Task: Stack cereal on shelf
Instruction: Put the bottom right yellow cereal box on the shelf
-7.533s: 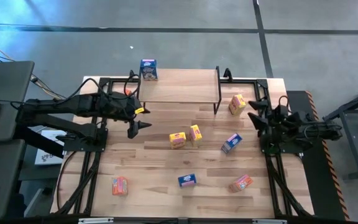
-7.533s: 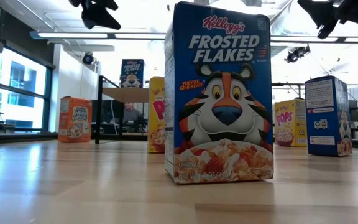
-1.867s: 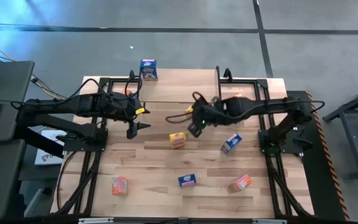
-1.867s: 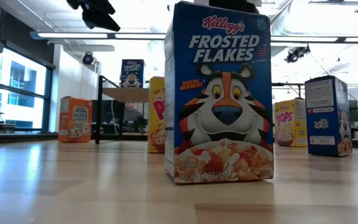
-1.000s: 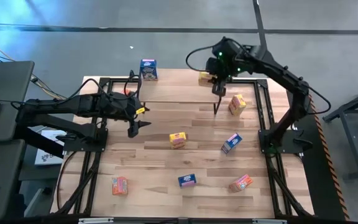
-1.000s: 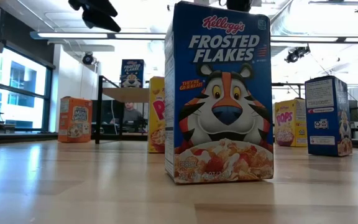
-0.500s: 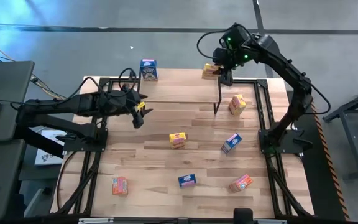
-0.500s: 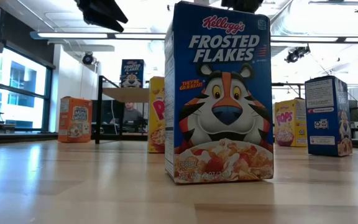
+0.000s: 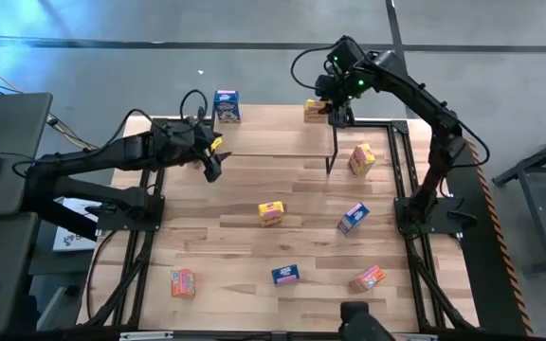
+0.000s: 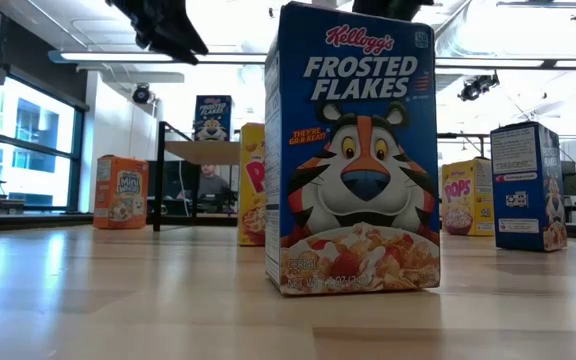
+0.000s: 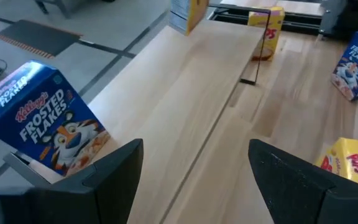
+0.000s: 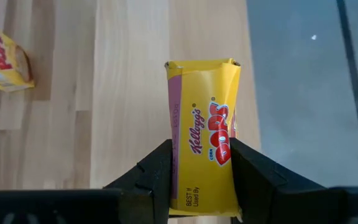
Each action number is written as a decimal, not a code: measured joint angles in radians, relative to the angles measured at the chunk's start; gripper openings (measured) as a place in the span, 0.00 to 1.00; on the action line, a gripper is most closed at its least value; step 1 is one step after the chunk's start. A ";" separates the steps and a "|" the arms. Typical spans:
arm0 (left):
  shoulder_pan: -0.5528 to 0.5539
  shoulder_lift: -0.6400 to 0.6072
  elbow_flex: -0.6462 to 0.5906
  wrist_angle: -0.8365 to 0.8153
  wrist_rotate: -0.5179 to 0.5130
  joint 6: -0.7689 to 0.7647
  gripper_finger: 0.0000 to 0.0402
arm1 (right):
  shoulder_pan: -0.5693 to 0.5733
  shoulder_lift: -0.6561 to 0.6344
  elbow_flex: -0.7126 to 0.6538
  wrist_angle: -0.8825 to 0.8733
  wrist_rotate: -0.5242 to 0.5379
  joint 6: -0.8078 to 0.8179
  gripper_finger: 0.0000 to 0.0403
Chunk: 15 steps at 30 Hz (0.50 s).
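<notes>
The shelf (image 9: 273, 133) stands at the table's far edge. A blue cereal box (image 9: 226, 104) stands on its far left corner. My right gripper (image 12: 201, 165) is shut on a yellow cereal box (image 9: 316, 111) over the shelf's far right corner. My left gripper (image 11: 194, 162) is open above the shelf's left end, with nothing between its fingers; the blue box (image 11: 48, 124) is beside it. Loose boxes stand on the table: yellow (image 9: 361, 158), yellow (image 9: 271, 212), blue (image 9: 353, 218), blue (image 9: 285, 274), orange-red (image 9: 182, 282), orange-red (image 9: 368, 278). My right gripper pinches the yellow box between its two fingers (image 12: 157, 177), one on each broad face, with the narrow printed top facing the wrist. The fingers slant down from above. The box looks lifted just clear of the shelf top (image 12: 129, 93).
Black frame rails (image 9: 401, 170) run along the table's left and right sides. In the low view a blue box (image 10: 353, 150) fills the middle and hides much of the table. Bare wood lies along the shelf top between the two boxes.
My right gripper has carried the yellow box well toward the far edge, over the shelf's far right corner, and has turned a good deal. My left gripper has swung toward the far edge, up to the shelf's left end, and turned; it has stayed open.
</notes>
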 joint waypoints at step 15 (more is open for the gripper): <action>0.013 0.000 0.000 -0.001 0.000 0.000 0.70 | -0.016 0.020 -0.001 -0.016 -0.053 0.000 0.31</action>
